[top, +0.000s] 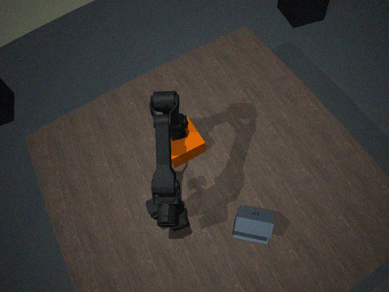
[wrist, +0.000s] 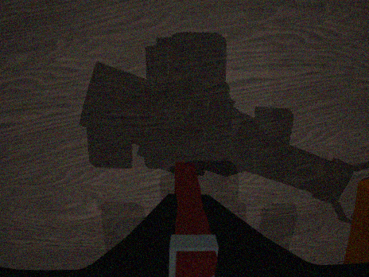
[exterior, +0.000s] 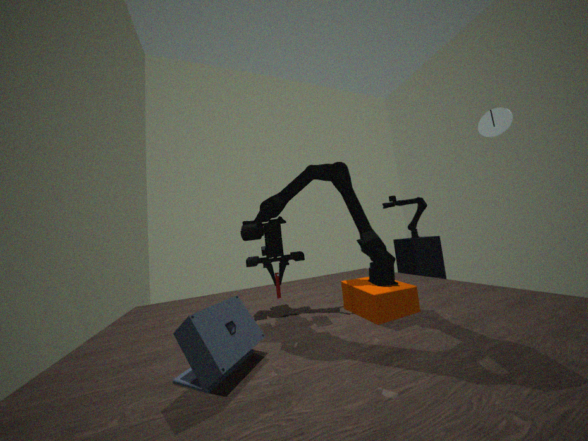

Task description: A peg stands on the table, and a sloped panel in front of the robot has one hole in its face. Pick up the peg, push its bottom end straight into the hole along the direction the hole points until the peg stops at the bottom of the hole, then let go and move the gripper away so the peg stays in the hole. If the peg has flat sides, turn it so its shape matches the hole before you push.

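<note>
Wooden table: brown grain, crossed by long arm shadows. Room: pale green walls, a round wall disc high on the right, a second dark arm at the far side.

Orange base block: carries the black arm, which arches up and left, wrist pointing down.

Gripper: fingers drawn narrow, clamped on the red peg, which hangs upright above the table.

Grey sloped panel: near left, one hole in its face.

Wrist and exterior views: peg's length between dark fingers. Top view hides the peg under the arm.
</note>
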Controlling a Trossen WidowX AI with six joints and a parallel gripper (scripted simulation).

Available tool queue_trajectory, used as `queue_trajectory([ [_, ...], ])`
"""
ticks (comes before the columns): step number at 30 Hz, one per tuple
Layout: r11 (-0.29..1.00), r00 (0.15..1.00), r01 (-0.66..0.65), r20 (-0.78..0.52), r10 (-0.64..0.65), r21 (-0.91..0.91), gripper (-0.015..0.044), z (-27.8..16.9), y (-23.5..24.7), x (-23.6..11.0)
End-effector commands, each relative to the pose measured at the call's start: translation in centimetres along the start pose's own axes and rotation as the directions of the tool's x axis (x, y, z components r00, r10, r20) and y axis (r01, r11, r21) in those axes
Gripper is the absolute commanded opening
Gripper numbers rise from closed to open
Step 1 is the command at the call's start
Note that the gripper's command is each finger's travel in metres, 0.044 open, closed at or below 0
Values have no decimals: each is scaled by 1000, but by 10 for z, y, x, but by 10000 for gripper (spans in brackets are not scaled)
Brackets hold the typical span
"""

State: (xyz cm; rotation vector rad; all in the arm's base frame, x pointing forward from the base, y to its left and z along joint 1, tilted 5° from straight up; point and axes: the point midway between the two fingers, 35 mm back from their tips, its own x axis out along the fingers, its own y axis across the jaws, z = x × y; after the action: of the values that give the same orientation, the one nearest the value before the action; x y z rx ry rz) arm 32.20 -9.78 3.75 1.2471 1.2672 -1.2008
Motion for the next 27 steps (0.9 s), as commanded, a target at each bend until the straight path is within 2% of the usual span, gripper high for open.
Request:
queue_trajectory([
  [1,1000,1000,-9,0,9,-4,0,0,0,-21],
  [27,996,997,2,77,5,-92,0,-21,10,-25],
])
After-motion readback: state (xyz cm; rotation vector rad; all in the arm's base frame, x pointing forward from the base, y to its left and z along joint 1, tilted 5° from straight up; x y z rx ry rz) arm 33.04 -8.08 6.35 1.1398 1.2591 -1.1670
